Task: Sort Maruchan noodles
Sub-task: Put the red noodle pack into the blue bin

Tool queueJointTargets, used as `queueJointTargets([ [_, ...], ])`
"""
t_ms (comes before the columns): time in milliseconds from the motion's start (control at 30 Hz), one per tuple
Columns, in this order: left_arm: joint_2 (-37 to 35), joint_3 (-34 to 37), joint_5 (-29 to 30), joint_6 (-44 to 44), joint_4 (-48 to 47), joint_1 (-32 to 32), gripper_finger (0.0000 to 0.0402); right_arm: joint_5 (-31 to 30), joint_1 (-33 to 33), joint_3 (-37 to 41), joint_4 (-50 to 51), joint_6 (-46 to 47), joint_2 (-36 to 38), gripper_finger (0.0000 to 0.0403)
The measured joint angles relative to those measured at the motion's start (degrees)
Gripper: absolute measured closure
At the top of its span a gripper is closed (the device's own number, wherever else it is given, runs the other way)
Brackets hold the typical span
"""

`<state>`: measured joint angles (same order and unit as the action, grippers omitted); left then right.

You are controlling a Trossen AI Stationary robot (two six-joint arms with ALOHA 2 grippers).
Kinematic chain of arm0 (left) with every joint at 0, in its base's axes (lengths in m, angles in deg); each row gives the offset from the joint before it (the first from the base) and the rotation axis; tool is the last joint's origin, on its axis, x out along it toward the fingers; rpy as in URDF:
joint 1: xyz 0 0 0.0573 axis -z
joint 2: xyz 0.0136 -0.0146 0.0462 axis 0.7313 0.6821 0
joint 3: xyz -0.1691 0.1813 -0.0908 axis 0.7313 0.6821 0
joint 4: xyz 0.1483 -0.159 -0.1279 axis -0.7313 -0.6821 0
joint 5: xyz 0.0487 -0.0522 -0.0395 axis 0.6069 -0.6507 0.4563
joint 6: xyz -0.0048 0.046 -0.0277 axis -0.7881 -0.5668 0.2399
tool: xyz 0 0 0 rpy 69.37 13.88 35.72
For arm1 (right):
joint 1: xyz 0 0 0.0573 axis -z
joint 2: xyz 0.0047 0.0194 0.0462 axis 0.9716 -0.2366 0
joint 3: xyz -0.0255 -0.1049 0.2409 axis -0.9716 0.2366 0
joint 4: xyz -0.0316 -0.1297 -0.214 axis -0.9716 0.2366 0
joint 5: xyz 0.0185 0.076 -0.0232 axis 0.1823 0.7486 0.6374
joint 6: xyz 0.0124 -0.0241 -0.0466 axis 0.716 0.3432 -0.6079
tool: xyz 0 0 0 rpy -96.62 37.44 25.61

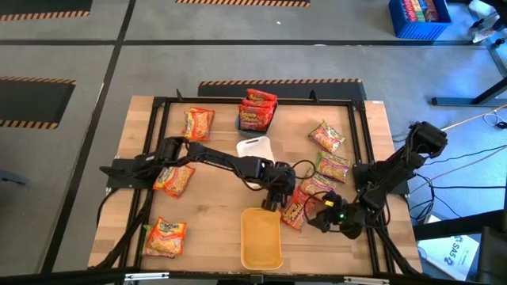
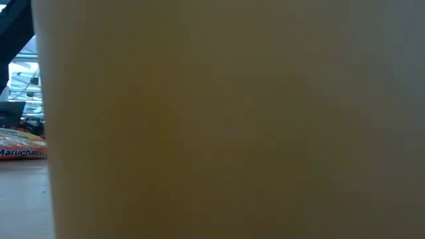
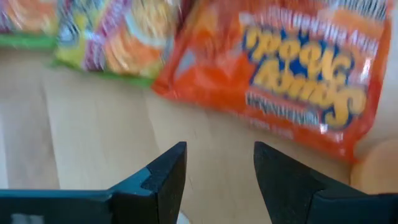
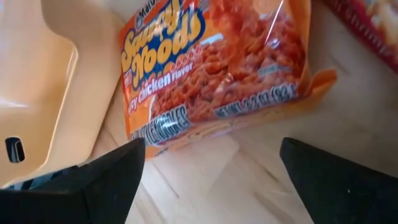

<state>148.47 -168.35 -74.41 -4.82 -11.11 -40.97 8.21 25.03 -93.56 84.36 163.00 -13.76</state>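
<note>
Filling almost the whole low view, the orange-yellow tray (image 2: 232, 119) sits right against that camera; a sliver of a Maruchan packet (image 2: 21, 147) shows on the wood beside it.

High view, left to right: packets lie at the table's (image 1: 214, 198) near left (image 1: 165, 236), mid left (image 1: 174, 180) and far left (image 1: 198, 123). Red packets are stacked on a dark tray (image 1: 256, 111) at the far middle, with a white tray (image 1: 254, 147) just in front.

Left gripper (image 1: 273, 202): low over bare wood at centre, fingers (image 3: 163, 180) apart, holding nothing, beside the orange Saucy Noods packet (image 1: 295, 209).

Right gripper (image 1: 317, 214): on that packet's other side, fingers (image 4: 109, 174) spread wide, nothing held.

Green-edged packets (image 1: 326, 134) lie toward the right.
</note>
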Motion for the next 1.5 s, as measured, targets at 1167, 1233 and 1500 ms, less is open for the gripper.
queueJointTargets([
  [1167,6.71,-0.90,-1.34,-3.31,6.42,0.00,0.0221,-2.64,4.10,0.04,-2.75,-2.86,-2.28,0.0024],
  [1233,6.71,-0.90,-1.33,-3.28,6.46,0.04,0.0221,-3.43,4.04,-0.09,-3.77,-1.35,-3.55,0.0024],
  [1500,6.71,-0.86,-1.12,-2.85,6.43,0.11,0.0221,-9.21,4.00,0.00,-6.41,-0.36,-5.14,0.0024],
])
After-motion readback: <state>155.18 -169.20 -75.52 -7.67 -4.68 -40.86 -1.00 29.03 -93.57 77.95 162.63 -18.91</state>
